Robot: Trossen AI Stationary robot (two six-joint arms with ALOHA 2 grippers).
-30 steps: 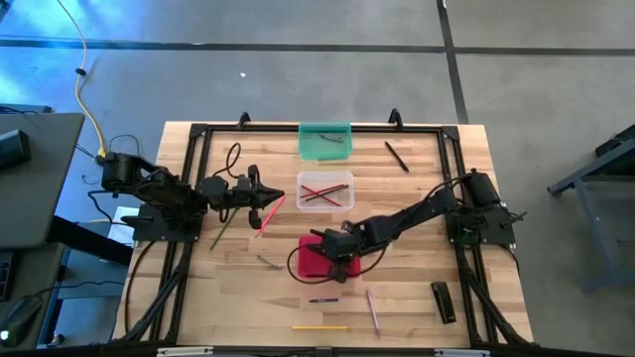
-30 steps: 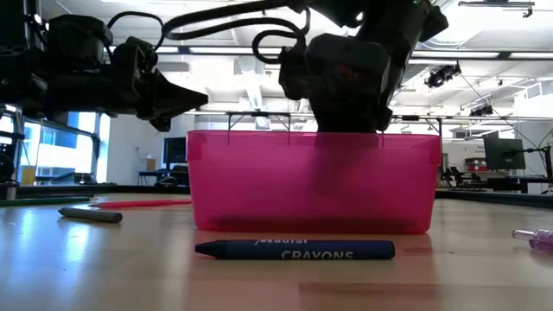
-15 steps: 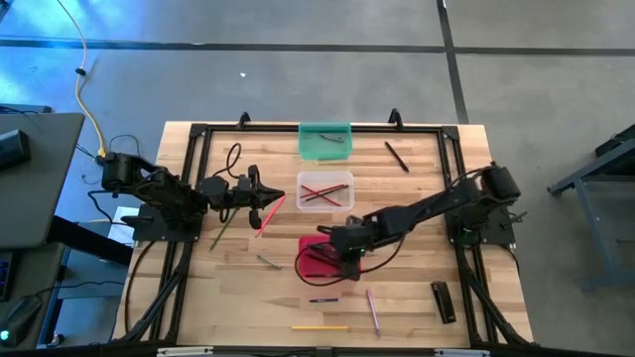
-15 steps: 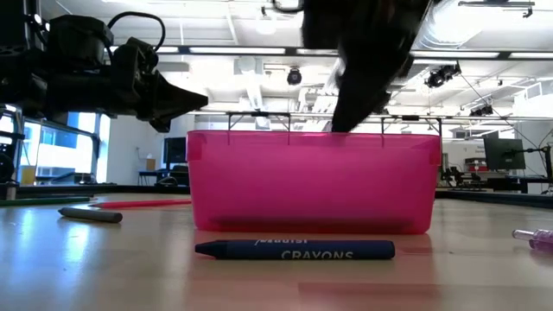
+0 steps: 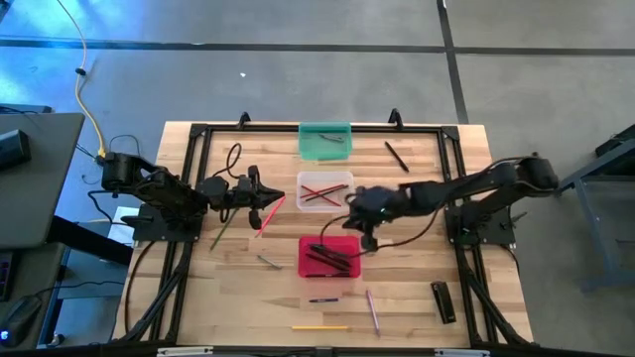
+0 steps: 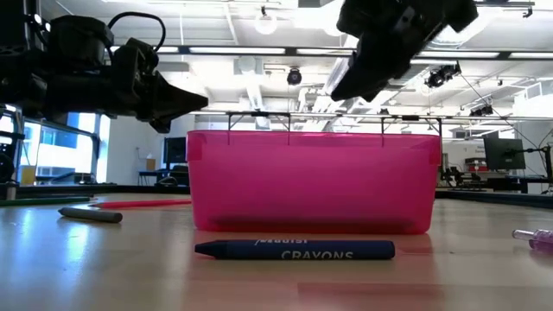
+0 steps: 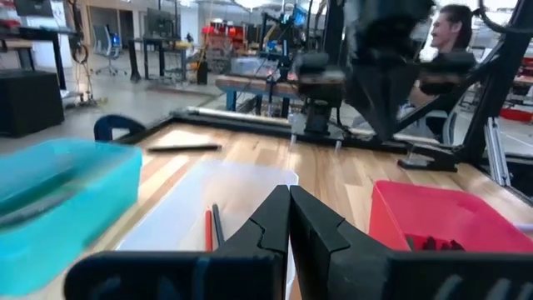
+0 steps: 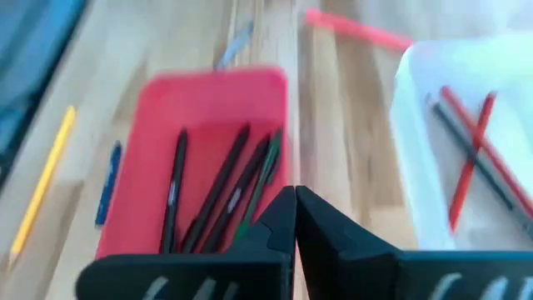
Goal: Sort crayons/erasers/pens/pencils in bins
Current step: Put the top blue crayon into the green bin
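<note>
On the left of the wooden surface (image 5: 417, 297), the left hand (image 5: 266, 193) is hovering clenched and empty, pointing toward the bins, with a pink pencil (image 5: 271, 210) lying just beside it and a green pencil (image 5: 222, 227) slanting nearer the frame.

- Back centre: a teal bin (image 5: 324, 141) is sitting at the far edge, holding something dark and thin that cannot be made out.
- Centre: a clear bin (image 5: 324, 190) is holding crossed red pencils (image 5: 319, 192) and a dark stick.
- Front centre: a red bin (image 5: 330, 258) is holding several black pens (image 5: 329, 259); they are lying lengthwise, side by side, in the right wrist view.
- Above the gap between the clear and red bins: the right hand (image 5: 365, 220) is hanging clenched and gripping nothing, raised off the surface.
- Front edge: a blue crayon (image 6: 295, 250) is lying just before the red bin; a yellow pencil (image 5: 319, 327) and a pink stick (image 5: 372, 309) are resting nearer the edge.
- Right: one black pen (image 5: 397, 157) is lying near the teal bin, and a black block (image 5: 444, 301) is sitting by the front right corner.
</note>
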